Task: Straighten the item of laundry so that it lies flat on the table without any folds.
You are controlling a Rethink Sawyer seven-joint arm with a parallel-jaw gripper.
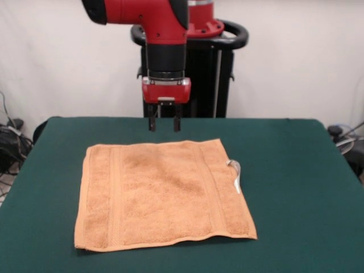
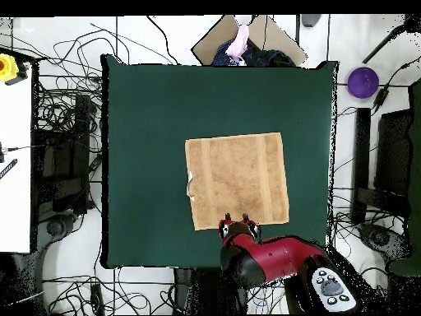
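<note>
The orange-tan towel (image 1: 162, 193) lies spread out flat on the dark green table (image 1: 296, 170), roughly square, with border bands near its left and right sides. A small white tag (image 1: 235, 173) sticks out at its right edge. In the overhead view the towel (image 2: 238, 179) sits right of the table's (image 2: 148, 123) middle, tag (image 2: 190, 186) on its left edge. My gripper (image 1: 164, 125) hangs above the towel's far edge, fingers apart and empty, not touching the cloth. It shows in the overhead view (image 2: 238, 220) at the towel's lower edge.
The robot's black pedestal (image 1: 207, 79) stands behind the table's far edge. Cables (image 2: 57, 164) and dark equipment lie on the floor around the table. A purple round object (image 2: 363, 81) sits on the floor, and a cardboard box (image 2: 247, 41) with cloth stands beyond the table.
</note>
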